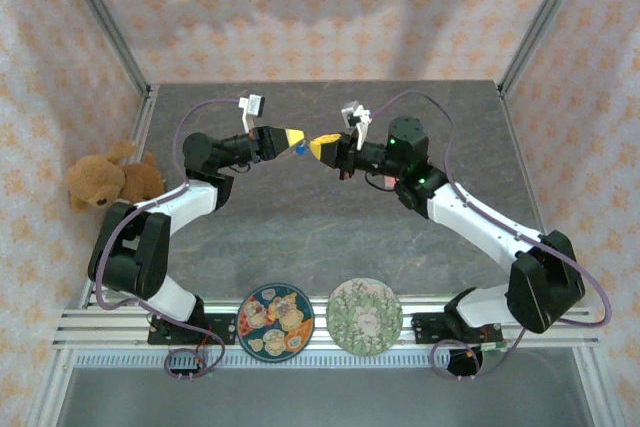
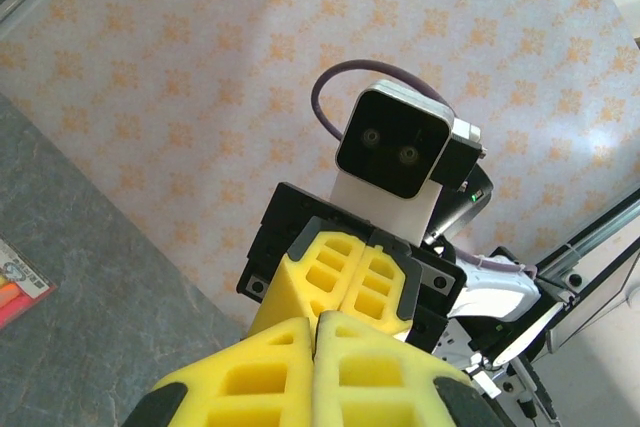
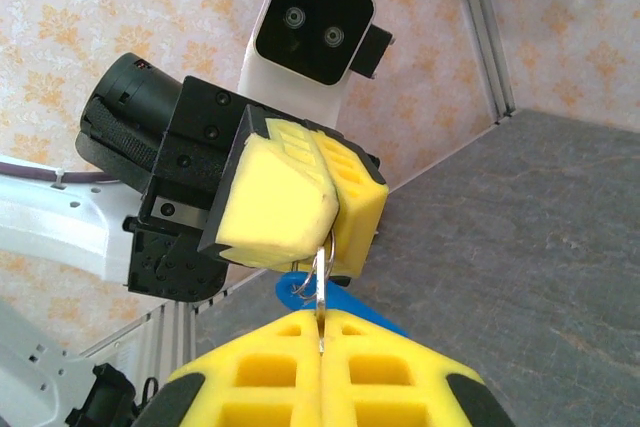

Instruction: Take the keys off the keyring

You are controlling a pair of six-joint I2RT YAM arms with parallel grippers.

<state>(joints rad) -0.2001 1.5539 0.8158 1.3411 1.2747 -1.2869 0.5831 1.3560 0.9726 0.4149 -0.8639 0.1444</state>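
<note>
Left hand (image 3: 328,237) and right hand (image 3: 320,325) both tight on keyring (image 3: 319,282), clearest from right wrist.

The left tool (image 1: 292,135) and right tool (image 1: 322,147) have bright yellow foam fingers (image 3: 275,207) on black bodies. The keyring (image 3: 320,277) is silver, and the tag (image 3: 355,307) behind it is blue. The arms (image 1: 470,217) are black and white, with purple cables (image 2: 345,69). The surface (image 1: 300,237) is mottled grey, like stone. The walls (image 1: 300,17) are cream with a repeating orange flower print. The teddy bear (image 1: 105,179) is brown. One plate (image 1: 276,320) has a dark blue rim and multicoloured pictures. The other plate (image 1: 365,315) is pale with green leafy patterning.
</note>
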